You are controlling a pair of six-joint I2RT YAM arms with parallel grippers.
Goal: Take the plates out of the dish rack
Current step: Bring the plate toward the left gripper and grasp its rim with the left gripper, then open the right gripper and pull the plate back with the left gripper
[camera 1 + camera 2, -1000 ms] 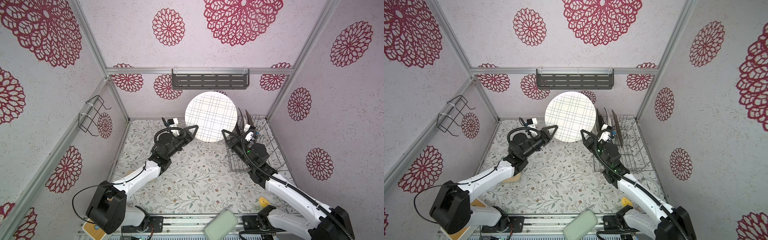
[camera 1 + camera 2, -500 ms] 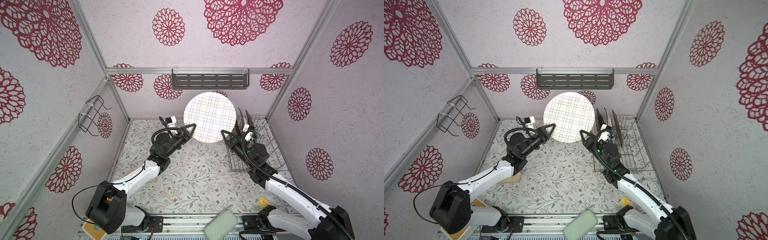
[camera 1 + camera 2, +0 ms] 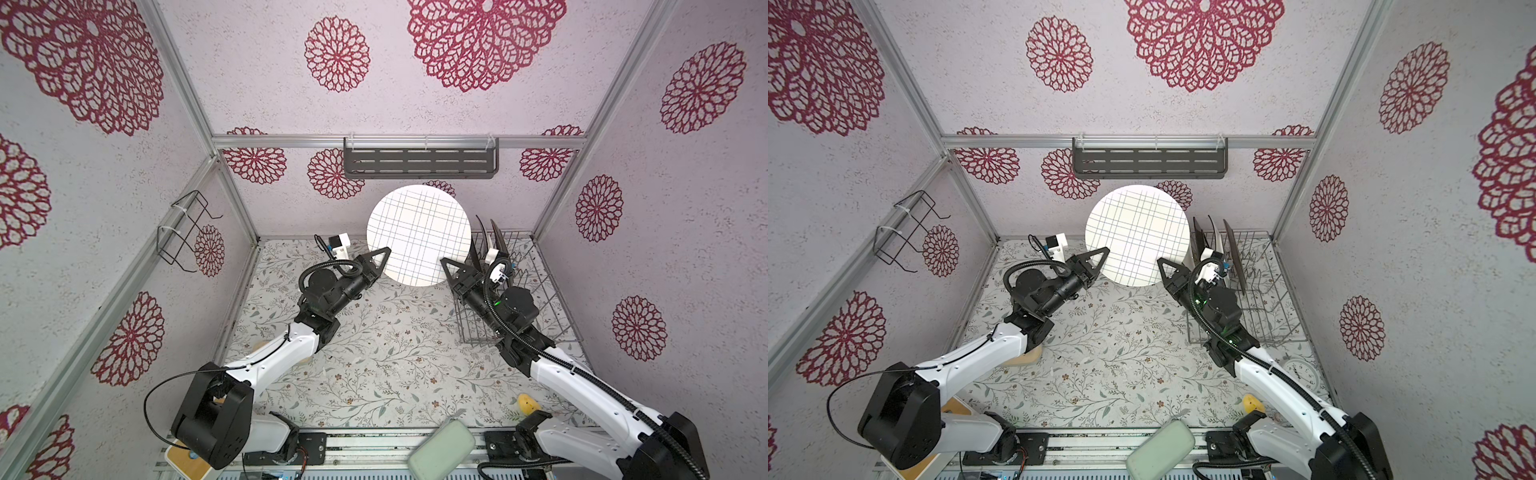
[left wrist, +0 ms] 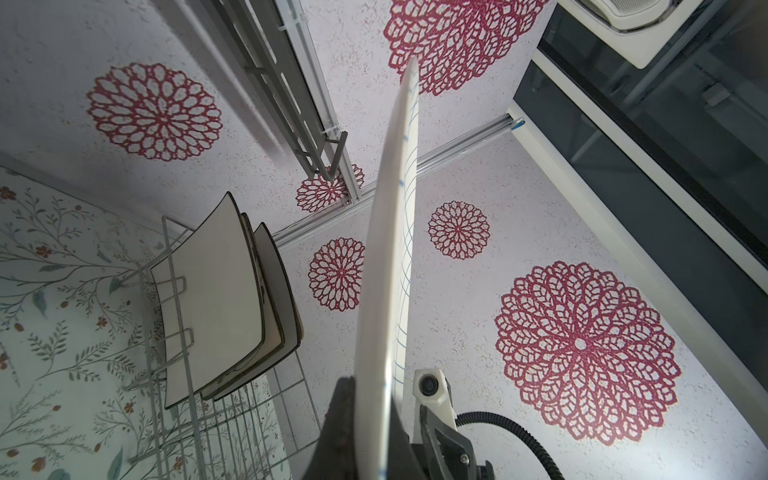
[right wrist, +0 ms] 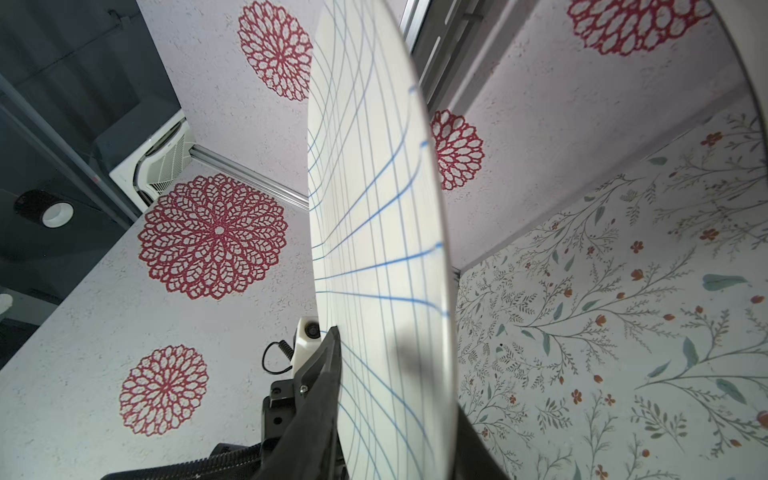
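The round plate (image 3: 417,237) looks like glazed ceramic, smooth with a soft gloss. The square plates (image 4: 216,299) are smooth too, but their face is more matt. The rack (image 3: 540,299) is thin metal wire, silver and shiny. The walls (image 3: 415,108) are rough, grainy and matt. The worktop (image 3: 374,353) has a flat, matt printed cover. The shelf (image 3: 419,171) looks like matt grey metal. The holder (image 3: 183,232) is black wire.

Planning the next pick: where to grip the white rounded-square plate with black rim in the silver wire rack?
Probably its upper rim, from above, one finger on each face: the white black-rimmed plate stands on edge in the silver wire rack, prongs around its base, a cream plate behind.
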